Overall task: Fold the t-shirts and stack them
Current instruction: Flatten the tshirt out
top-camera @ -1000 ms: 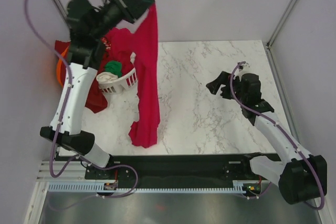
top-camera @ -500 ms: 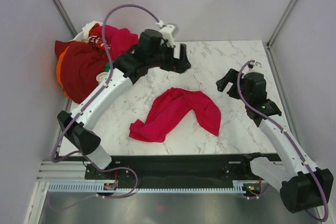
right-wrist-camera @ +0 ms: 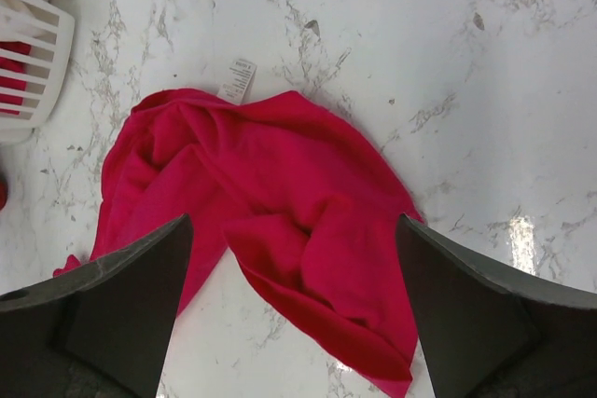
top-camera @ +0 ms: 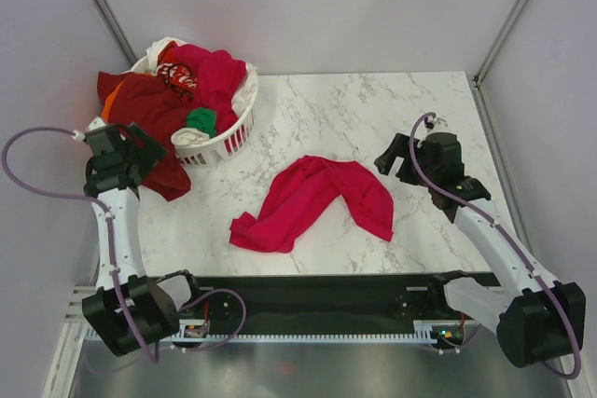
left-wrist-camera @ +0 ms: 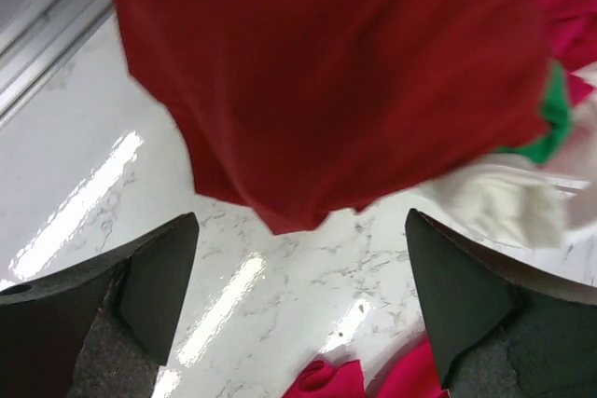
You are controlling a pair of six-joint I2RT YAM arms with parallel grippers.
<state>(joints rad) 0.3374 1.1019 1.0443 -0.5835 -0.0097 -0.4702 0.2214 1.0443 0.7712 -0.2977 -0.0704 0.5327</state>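
The overhead view alone gives the whole layout. The pink shirt (top-camera: 312,200) lies crumpled in a loose arch near the middle of the table (top-camera: 373,104), well apart from the basket (top-camera: 241,130) at the far left corner. That basket is heaped with clothes: a maroon shirt (top-camera: 149,114) spills over its left side onto the table, a green shirt (top-camera: 201,119) is bunched near the rim, and an edge of an orange shirt (top-camera: 110,100) shows behind the maroon. The right wrist view adds a white label (right-wrist-camera: 239,80) at the pink shirt's (right-wrist-camera: 280,202) far edge and a slotted corner of the basket (right-wrist-camera: 33,34) at upper left. The left wrist view is filled by the hanging maroon shirt (left-wrist-camera: 354,72), with the green shirt (left-wrist-camera: 550,123) to its right and scraps of the pink shirt (left-wrist-camera: 322,379) at the bottom edge. The left arm (top-camera: 117,230) runs from its base along the left edge of the table, and the left gripper (top-camera: 135,144) (left-wrist-camera: 300,230) sits beside the draped maroon cloth, its jaws spread wide and gripping nothing. The right arm (top-camera: 490,230) reaches diagonally away from its base. The right gripper (top-camera: 390,157) (right-wrist-camera: 291,226) hangs just right of the pink shirt, aimed down at it, jaws also spread and empty.
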